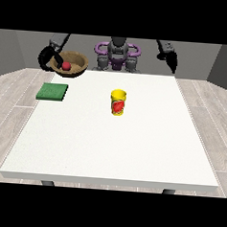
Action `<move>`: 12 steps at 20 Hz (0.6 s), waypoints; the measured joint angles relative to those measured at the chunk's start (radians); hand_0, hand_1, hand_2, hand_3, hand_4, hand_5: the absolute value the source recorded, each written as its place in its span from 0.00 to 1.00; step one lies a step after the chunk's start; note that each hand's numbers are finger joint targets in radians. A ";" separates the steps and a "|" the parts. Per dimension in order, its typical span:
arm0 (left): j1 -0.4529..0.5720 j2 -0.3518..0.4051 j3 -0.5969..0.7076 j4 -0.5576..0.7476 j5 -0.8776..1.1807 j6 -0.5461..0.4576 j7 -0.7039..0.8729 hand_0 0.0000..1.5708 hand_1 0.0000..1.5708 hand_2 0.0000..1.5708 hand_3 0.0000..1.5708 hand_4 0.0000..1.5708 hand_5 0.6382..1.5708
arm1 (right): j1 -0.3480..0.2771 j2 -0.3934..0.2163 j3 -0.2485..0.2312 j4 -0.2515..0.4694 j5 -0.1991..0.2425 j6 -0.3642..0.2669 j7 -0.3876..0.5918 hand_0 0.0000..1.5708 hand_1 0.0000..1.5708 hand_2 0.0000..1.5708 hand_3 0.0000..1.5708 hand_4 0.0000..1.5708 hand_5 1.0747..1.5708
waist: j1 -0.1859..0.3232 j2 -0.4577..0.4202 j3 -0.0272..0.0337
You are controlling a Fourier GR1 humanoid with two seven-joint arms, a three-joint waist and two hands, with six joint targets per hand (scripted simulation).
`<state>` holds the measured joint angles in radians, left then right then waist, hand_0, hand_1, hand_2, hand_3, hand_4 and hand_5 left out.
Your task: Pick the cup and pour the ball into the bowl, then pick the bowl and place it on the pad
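A brown wooden bowl [71, 63] hangs in the air above the table's far left corner, with a red ball [66, 66] inside it. The hand at the view's left [46, 58] is curled round the bowl's left rim and holds it up. Below and in front of the bowl, a green pad [52, 92] lies flat on the table's left side. A yellow cup [118, 102] with a red mark stands upright near the table's middle, apart from both hands. The hand at the view's right [170, 61] hangs above the table's far right corner, holding nothing.
The white table [113, 144] spreads wide towards the camera, with its front edge near the bottom. The robot's torso [117, 55] stands behind the far edge. Grey wooden floor surrounds the table.
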<state>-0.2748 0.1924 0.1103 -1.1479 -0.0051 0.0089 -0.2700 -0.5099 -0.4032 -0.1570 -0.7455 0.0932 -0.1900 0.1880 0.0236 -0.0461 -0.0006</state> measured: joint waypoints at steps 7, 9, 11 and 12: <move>-0.042 0.038 0.041 -0.019 0.039 -0.046 -0.014 0.00 0.00 0.00 0.00 0.83 0.95 | -0.023 -0.089 -0.066 0.002 -0.021 0.040 -0.034 1.00 1.00 1.00 0.00 0.58 1.00 | 0.033 0.088 0.0004; -0.059 0.104 0.097 -0.026 0.088 -0.099 -0.008 0.00 0.00 0.00 0.00 0.84 0.99 | -0.007 -0.120 -0.093 0.015 -0.034 0.051 -0.069 1.00 1.00 1.00 0.00 0.56 1.00 | 0.049 0.109 0.0007; -0.078 0.172 0.159 -0.019 0.138 -0.148 -0.018 0.00 0.00 0.00 0.00 0.82 1.00 | 0.002 -0.139 -0.120 0.025 -0.050 0.058 -0.112 1.00 1.00 1.00 0.00 0.55 1.00 | 0.061 0.145 0.0007; -0.079 0.208 0.192 -0.006 0.162 -0.176 -0.033 0.00 0.00 0.00 0.00 0.82 1.00 | 0.011 -0.141 -0.129 0.025 -0.057 0.060 -0.134 1.00 1.00 1.00 0.00 0.55 1.00 | 0.063 0.160 0.0007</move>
<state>-0.3542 0.4000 0.3026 -1.1538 0.1567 -0.1669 -0.3032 -0.4989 -0.5441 -0.2864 -0.7204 0.0364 -0.1304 0.0538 0.0861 0.1139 0.0002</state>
